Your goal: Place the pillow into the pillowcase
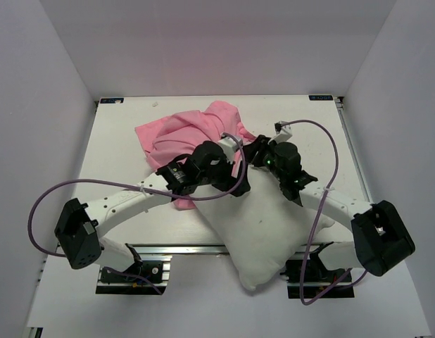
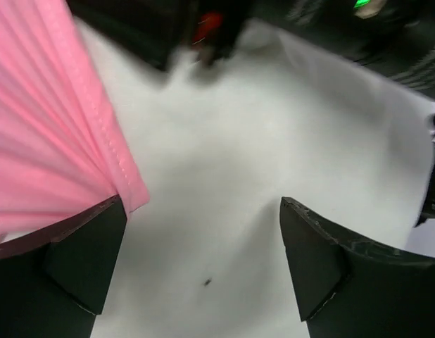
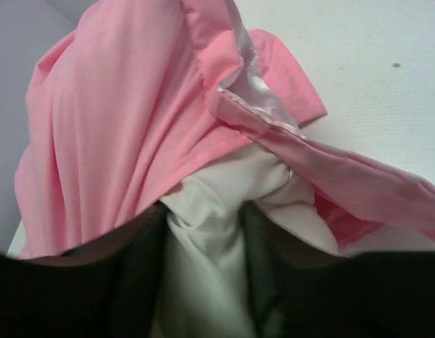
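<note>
**Desk** (image 1: 119, 141): white top, walled on three sides.

**The pillow** (image 1: 263, 225): white and plump. It lies slantwise from the desk's middle toward the near edge, and its lower end crosses the mounting rail (image 1: 203, 248) between the two arm bases.

**The pillowcase** (image 1: 186, 134): a crumpled pink heap between the desk's middle and the far edge, left of centre. Its open hem drapes over the pillow's far end, with a strip of shiny pale lining showing at the seam.

**Left gripper** (image 2: 203, 243): jaws spread wide over the pillow's white surface, holding nothing. The pink hem touches its left finger (image 2: 84, 260).

**Right gripper** (image 3: 203, 225): fingers drawn in on a bunched fold of the pillow at the mouth of the pillowcase.
</note>
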`<action>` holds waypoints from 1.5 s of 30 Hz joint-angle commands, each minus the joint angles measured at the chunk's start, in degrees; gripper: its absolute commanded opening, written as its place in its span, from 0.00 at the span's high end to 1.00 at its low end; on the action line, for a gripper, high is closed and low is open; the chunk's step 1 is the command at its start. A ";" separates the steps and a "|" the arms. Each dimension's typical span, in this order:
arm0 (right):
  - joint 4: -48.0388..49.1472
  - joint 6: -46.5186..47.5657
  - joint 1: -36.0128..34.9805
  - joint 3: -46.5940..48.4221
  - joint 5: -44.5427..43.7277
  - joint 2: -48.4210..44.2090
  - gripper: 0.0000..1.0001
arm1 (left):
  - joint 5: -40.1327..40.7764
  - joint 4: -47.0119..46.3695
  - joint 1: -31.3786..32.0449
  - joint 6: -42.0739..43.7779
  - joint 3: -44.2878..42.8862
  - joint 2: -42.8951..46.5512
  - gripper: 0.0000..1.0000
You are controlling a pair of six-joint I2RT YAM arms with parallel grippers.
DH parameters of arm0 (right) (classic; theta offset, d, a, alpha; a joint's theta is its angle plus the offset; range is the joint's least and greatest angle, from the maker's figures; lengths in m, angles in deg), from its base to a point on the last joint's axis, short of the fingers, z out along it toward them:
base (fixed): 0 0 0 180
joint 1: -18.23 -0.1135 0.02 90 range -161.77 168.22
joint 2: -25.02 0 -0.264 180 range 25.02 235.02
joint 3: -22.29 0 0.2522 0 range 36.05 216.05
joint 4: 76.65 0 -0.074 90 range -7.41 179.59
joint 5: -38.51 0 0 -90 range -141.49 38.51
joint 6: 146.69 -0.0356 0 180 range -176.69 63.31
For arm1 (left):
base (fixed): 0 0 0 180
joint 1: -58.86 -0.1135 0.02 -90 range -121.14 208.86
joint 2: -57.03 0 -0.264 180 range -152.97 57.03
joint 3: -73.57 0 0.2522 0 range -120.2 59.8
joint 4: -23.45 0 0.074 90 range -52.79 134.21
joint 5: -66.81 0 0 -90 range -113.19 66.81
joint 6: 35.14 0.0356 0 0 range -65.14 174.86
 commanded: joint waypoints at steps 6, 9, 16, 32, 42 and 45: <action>-30.97 7.31 1.35 15.87 -4.31 -4.63 0.19 | 13.12 15.35 -1.31 -8.38 1.00 13.21 0.02; -39.69 10.39 1.35 17.99 -5.27 -6.90 0.11 | 18.76 21.94 -4.46 -14.64 2.84 18.57 0.02; -52.52 23.63 0.92 24.58 0.15 -11.57 0.11 | 19.58 26.44 -16.85 -18.87 13.90 26.50 0.02; -67.57 27.72 -34.50 38.03 -20.05 9.06 0.11 | -11.63 -1.76 -33.83 -15.27 38.09 31.95 0.02; -59.75 24.91 -33.55 33.47 -19.25 20.59 0.11 | -8.91 -11.70 -33.83 -13.34 38.89 21.32 0.02; -57.29 22.27 -29.60 31.71 -17.16 20.77 0.30 | -8.55 -13.98 -33.74 -12.98 38.44 17.54 0.07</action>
